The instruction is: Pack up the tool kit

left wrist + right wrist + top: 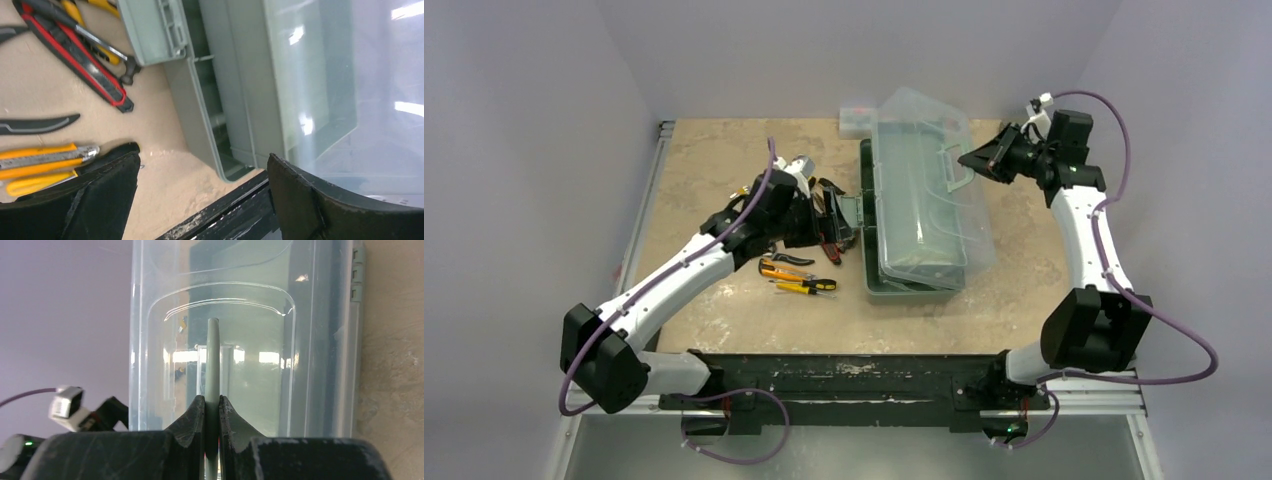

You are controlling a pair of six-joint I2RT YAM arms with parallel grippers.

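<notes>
The sage-green toolbox [924, 270] lies in the middle of the table, its translucent lid [929, 160] tilted up along its right side. My right gripper [974, 160] is shut on the lid's green handle [213, 360], which runs between the fingers in the right wrist view. My left gripper [829, 215] is open and empty just left of the box, above loose tools. In the left wrist view the gripper [202, 197] frames bare table beside the box's base [200, 110]. A red-black knife [80, 60] and yellow-handled tools [40, 160] lie to its left. Yellow-handled tools [799, 278] lie nearer me.
A small white box [856, 115] stands at the back, touching the lid's far corner. A black curved piece [35, 125] lies among the tools. The black rail [844, 375] runs along the table's near edge. White walls close in the left, far and right sides.
</notes>
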